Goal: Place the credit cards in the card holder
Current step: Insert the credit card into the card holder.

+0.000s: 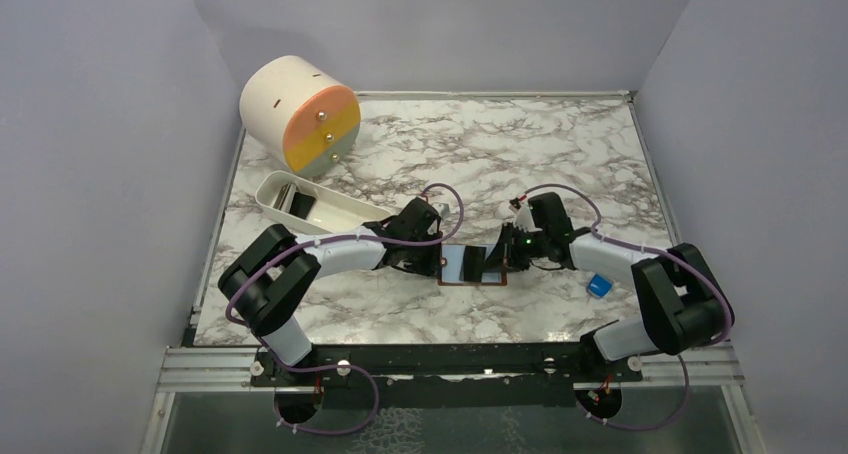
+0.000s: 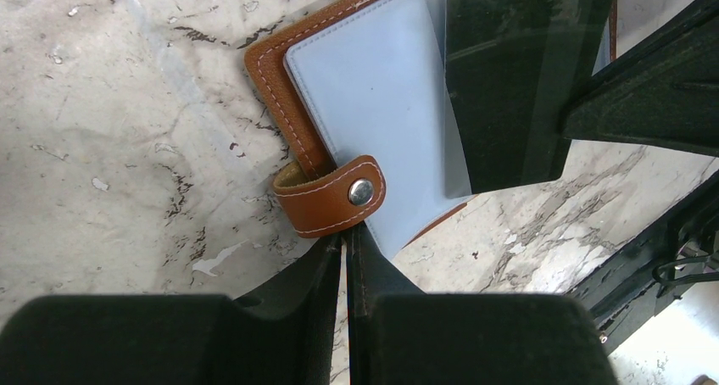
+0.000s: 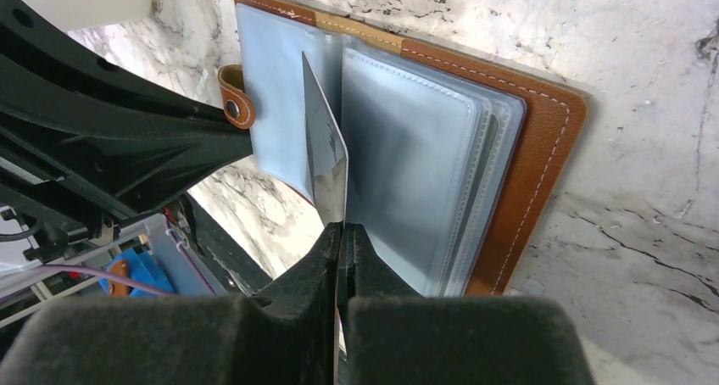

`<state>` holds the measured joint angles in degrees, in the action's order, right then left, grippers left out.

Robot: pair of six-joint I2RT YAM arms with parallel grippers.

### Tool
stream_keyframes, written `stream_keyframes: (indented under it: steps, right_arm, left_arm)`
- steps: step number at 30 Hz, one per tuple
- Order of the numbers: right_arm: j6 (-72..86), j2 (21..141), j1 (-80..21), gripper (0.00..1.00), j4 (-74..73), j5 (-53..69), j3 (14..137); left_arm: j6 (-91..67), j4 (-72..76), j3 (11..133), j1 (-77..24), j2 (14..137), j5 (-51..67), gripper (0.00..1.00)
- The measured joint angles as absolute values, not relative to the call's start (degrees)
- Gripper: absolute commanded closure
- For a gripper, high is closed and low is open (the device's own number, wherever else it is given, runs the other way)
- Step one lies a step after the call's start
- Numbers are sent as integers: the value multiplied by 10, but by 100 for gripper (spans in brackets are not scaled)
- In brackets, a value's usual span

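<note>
Note card holder (image 1: 470,266) open flat on desk (image 1: 500,154). See right gripper (image 3: 341,228), jaws clamped on dark credit card (image 3: 326,160) standing edge-up among the pockets. See left gripper (image 2: 346,237) at snap tab (image 2: 332,197), jaws pressed together; cannot tell any grip.

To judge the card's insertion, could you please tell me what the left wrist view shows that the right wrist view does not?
Only left wrist: the broad face of the dark card, and that the left gripper is shut. Only right wrist: the stacked clear sleeves. Both: the right gripper at that card, the open card holder, its snap tab, the marble table.
</note>
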<state>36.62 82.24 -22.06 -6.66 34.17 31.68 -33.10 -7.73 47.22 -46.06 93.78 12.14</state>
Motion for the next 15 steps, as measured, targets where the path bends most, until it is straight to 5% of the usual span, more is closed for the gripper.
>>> stream_keyframes:
  steps: [15]
  right_arm:
    - [355, 861, -224, 99, -102, 344, 347]
  left_arm:
    - [-331, -77, 472, -463, 938, 121, 89]
